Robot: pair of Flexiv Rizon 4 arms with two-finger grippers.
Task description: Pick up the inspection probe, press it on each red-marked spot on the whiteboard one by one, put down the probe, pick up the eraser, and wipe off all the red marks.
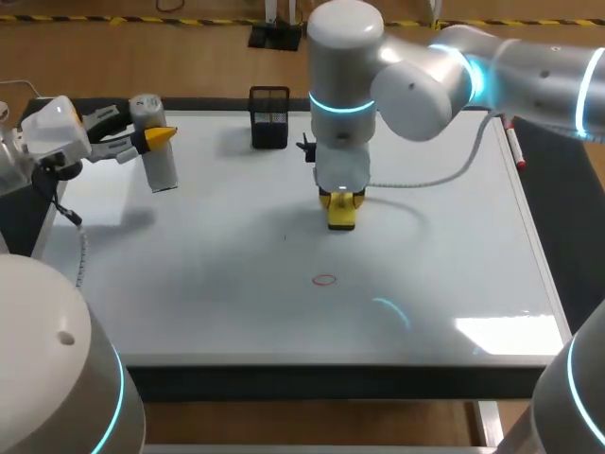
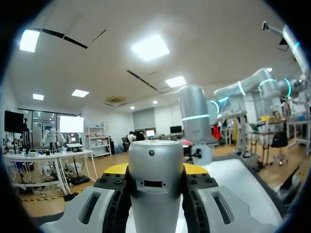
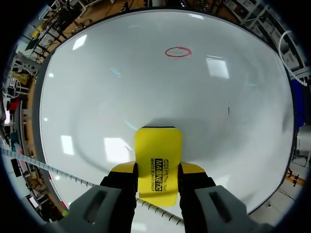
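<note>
right fingers (image 3: pixel 124 169) tight on the yellow eraser (image 3: pixel 158 160) over the whiteboard (image 3: pixel 121 73), left fingers (image 2: pixel 112 189) tight around the silver probe (image 2: pixel 155 179)

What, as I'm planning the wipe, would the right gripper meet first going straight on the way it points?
Probably bare whiteboard: the right gripper points down at it, its eraser leading, short of the red circle. The gap is unclear.

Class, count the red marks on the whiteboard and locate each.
1. The red circle lies on the whiteboard, ahead of the eraser; the right arm may hide others.
</note>
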